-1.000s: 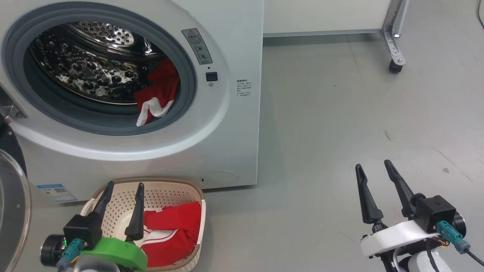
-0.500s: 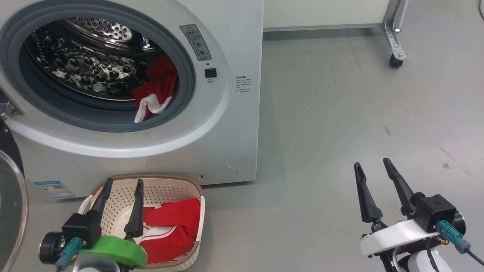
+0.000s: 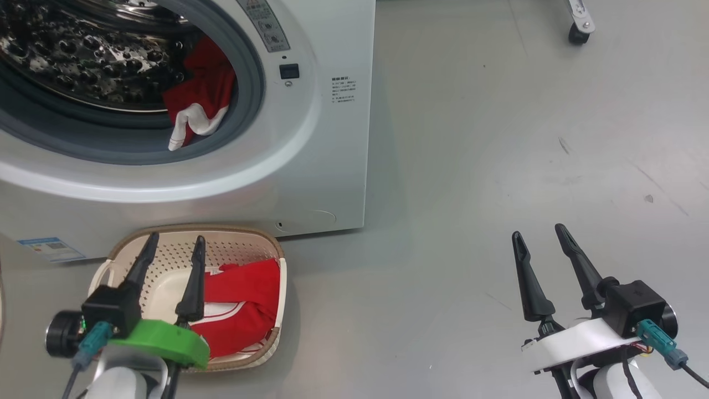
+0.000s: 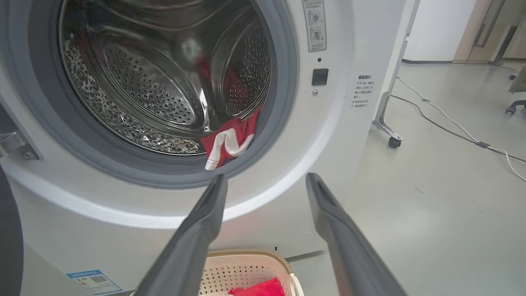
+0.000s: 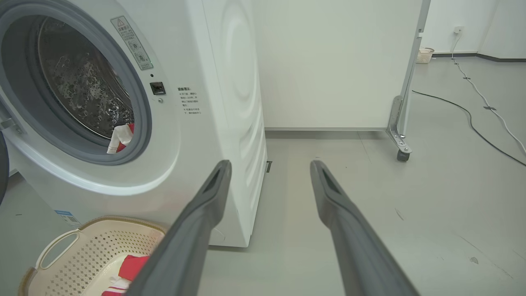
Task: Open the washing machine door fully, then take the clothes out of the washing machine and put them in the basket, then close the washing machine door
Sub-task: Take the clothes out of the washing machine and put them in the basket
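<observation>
The white washing machine point(image 3: 310, 166) stands with its round opening uncovered. One red and white piece of the clothes point(image 3: 196, 94) lies at the right lip of the steel drum. A dark sliver of the washing machine door point(image 4: 8, 238) shows at the far left, swung aside. The cream basket point(image 3: 183, 235) sits on the floor against the machine's front, with another red garment point(image 3: 243, 299) in it. My left gripper point(image 3: 176, 238) hovers over the basket, open and empty, pointing at the drum point(image 4: 267, 177). My right gripper point(image 3: 538, 231) is open and empty over bare floor to the right.
A blue label point(image 3: 50, 248) is stuck low on the machine's front. A white panel on a metal leg with a caster point(image 3: 579, 30) stands behind to the right. Cables point(image 5: 472, 119) trail over the grey floor further back.
The whole head view has shifted up and left, so the camera has moved. The garments and the basket keep their places relative to one another.
</observation>
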